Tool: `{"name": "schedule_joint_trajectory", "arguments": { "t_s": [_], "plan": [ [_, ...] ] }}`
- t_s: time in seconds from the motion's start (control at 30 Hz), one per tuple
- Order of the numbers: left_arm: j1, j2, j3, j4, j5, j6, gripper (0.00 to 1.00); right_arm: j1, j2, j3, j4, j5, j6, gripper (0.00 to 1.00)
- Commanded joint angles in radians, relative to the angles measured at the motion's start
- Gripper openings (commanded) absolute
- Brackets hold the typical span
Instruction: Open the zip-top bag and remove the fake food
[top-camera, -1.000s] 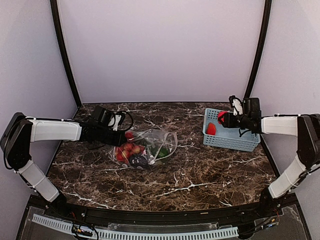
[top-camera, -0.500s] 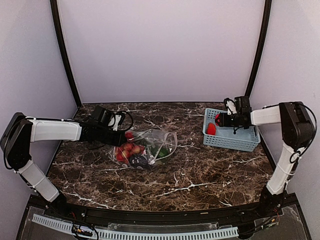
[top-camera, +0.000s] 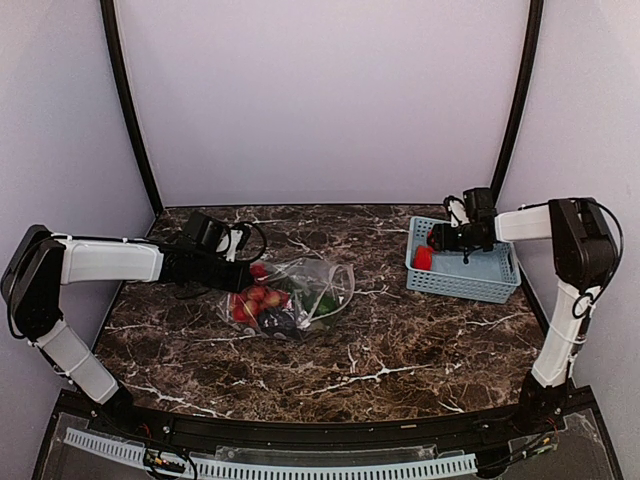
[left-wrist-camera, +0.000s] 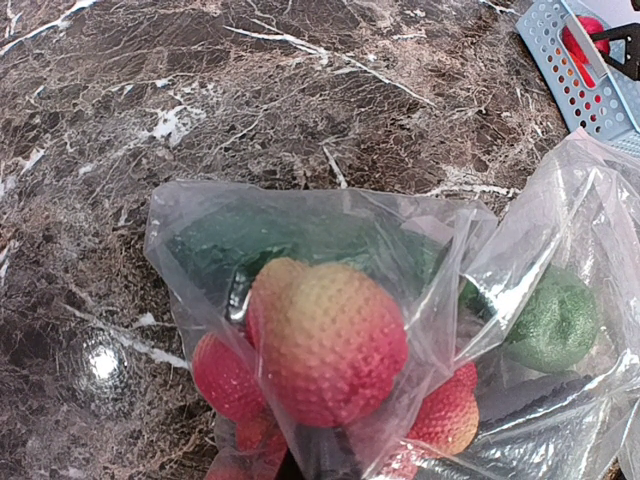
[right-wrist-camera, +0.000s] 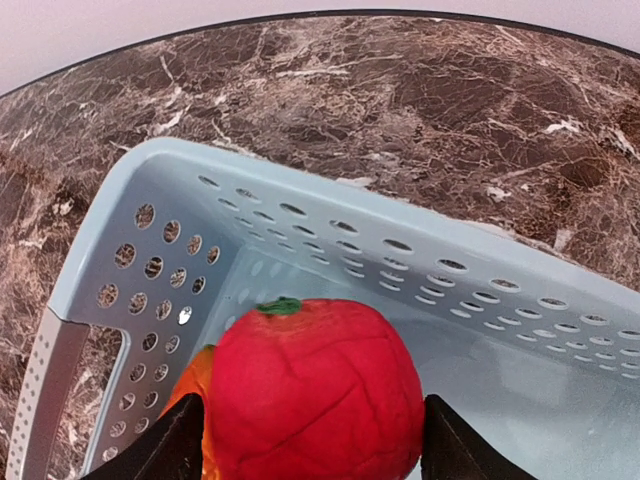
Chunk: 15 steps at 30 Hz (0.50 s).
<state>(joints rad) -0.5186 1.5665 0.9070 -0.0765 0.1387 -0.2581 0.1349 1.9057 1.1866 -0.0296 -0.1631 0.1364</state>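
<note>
Two arms reach over the marble bench (top-camera: 400, 350), well apart. The bag (top-camera: 300, 290) lies left of centre, its long axis running left to right across the bench, the right end slanting slightly away from the bases; which end has the zip I cannot tell. Most of the fake food (top-camera: 262, 300) is packed into its left half: red pieces, a green one (left-wrist-camera: 555, 320), a dark purple one (top-camera: 278, 320), and a large dimpled red-and-yellow fruit (left-wrist-camera: 330, 340) pressed against the plastic. The left end effector (top-camera: 243, 277) sits at the bag's left end, touching it, with the plastic bunching toward it in the wrist view; its fingers are hidden, so I cannot tell whether it grips. Far to the right, the right end effector (right-wrist-camera: 315, 450) hangs above the basket (top-camera: 465, 282), opening around a red tomato (right-wrist-camera: 315, 385) with a finger (right-wrist-camera: 180, 445) on either side. An orange piece (right-wrist-camera: 190, 385) lies in the basket beneath it.
</note>
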Motion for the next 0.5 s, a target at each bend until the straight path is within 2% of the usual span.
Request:
{"name": "schedule_joint_trajectory", "arguments": {
  "t_s": [0.0,0.13,0.27,0.47],
  "plan": [
    [0.009,-0.032,-0.010,-0.007,0.003,0.001,0.01,-0.008,0.016,0.030,-0.028,0.002,0.002,0.75],
    [0.009,-0.038,-0.015,-0.006,0.002,0.000,0.01,-0.007,-0.004,0.017,-0.027,-0.004,0.000,0.82],
    [0.009,-0.046,-0.018,-0.007,0.003,0.001,0.01,-0.006,-0.070,-0.019,-0.012,-0.047,-0.004,0.83],
    [0.009,-0.053,-0.019,-0.008,0.003,0.000,0.01,0.039,-0.252,-0.100,0.026,-0.146,-0.042,0.83]
  ]
}}
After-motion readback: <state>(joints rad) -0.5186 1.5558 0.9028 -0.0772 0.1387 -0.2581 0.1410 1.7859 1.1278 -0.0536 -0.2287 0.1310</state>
